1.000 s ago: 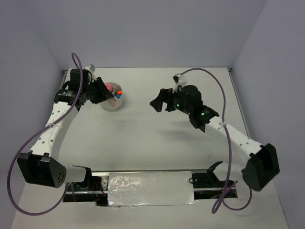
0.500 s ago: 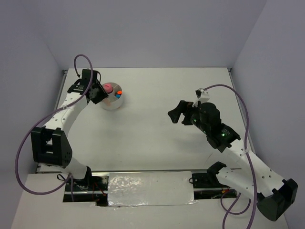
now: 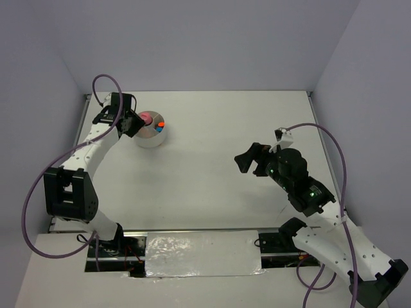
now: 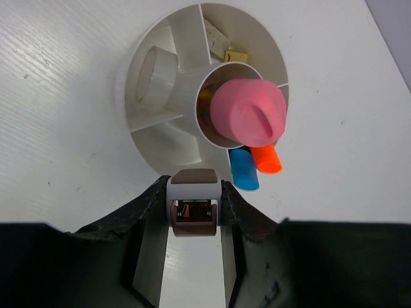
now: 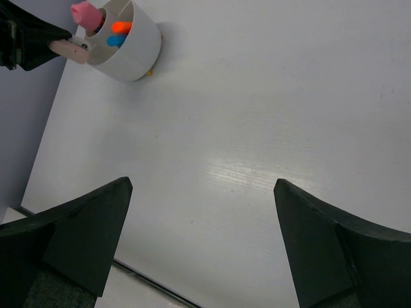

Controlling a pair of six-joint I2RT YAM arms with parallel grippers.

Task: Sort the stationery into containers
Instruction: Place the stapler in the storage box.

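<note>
One small tan-grey block [image 4: 192, 183] sits clamped across its flat sides in the left pincer [image 3: 133, 122], right at the near rim of the divided dish [image 4: 170, 138], which stands by the far left corner of the worktop [image 3: 212, 186]. The block looks light, rigid and smooth, so it would likely slip if gripped by its corners; the broad faces are the safer hold. Already in the dish are a pink cylinder [image 4: 247, 114], a blue cap [image 4: 243, 168], an orange cap [image 4: 266, 159] and a tape ring [image 4: 154, 74]. The right pincer [image 5: 200, 186] hangs with jaws apart and empty over the right half of the worktop.
</note>
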